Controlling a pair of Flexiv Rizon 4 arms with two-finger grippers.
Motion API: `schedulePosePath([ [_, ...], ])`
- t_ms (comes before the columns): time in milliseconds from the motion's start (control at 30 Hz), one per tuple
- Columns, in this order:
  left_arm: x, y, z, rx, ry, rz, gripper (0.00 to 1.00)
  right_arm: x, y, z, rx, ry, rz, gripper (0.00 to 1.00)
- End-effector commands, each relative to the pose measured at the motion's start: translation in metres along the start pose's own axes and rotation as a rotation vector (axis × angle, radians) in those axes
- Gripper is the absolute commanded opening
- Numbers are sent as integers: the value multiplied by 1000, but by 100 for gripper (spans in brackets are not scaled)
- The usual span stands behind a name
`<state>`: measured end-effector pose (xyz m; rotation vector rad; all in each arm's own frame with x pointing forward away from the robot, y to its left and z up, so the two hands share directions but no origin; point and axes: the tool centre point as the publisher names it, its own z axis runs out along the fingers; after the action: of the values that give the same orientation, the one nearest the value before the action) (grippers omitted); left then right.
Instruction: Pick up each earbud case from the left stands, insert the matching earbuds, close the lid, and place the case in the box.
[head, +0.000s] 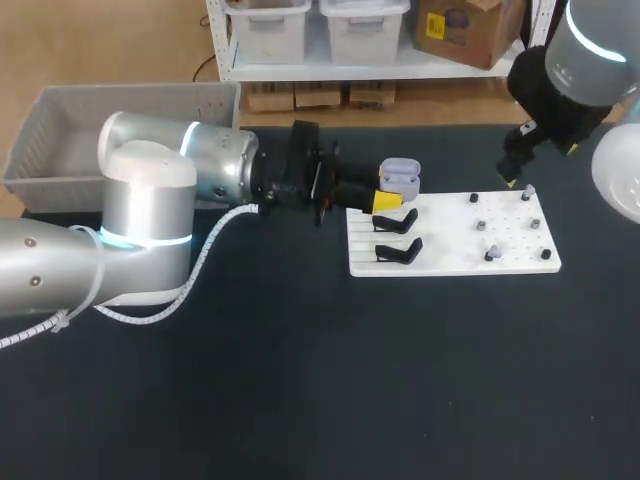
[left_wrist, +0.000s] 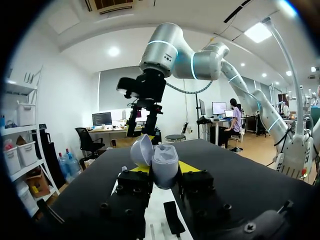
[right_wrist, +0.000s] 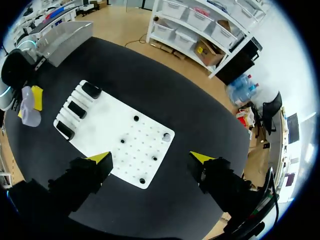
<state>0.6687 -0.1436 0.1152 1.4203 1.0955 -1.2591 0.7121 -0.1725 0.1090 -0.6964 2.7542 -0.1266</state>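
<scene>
Your left gripper (left_wrist: 163, 170) has its fingers clamped on the lavender earbud case (head: 401, 178). It holds the case upright, lid tipped open, at the far left edge of the white board (head: 450, 262), likely so earbuds can drop in from above. Your right gripper (right_wrist: 151, 158) hangs over the board's far right corner, fingers spread and empty, seemingly lined up on an earbud (right_wrist: 166, 136). The grey box (head: 60, 150) waits well left of the board.

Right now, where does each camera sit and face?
Head view: above and behind, looking down on the table; both arms show, the left hand holding the earbud case.
Left wrist view: facing level across the table toward the right arm; the left hand shows.
Right wrist view: facing straight down on the white board; open right hand shows.
Shared: all three show the earbud case.
</scene>
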Motion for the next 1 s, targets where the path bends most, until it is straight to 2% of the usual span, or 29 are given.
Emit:
schedulePosePath([
  [33, 1, -1, 0, -3, -2, 3, 0, -6, -2, 9, -3, -2, 32, 100],
  [667, 1, -1, 0, -3, -2, 3, 0, -6, -2, 9, -3, -2, 32, 100],
  [1000, 1, -1, 0, -3, -2, 3, 0, -6, -9, 43, -7, 72, -7, 100],
])
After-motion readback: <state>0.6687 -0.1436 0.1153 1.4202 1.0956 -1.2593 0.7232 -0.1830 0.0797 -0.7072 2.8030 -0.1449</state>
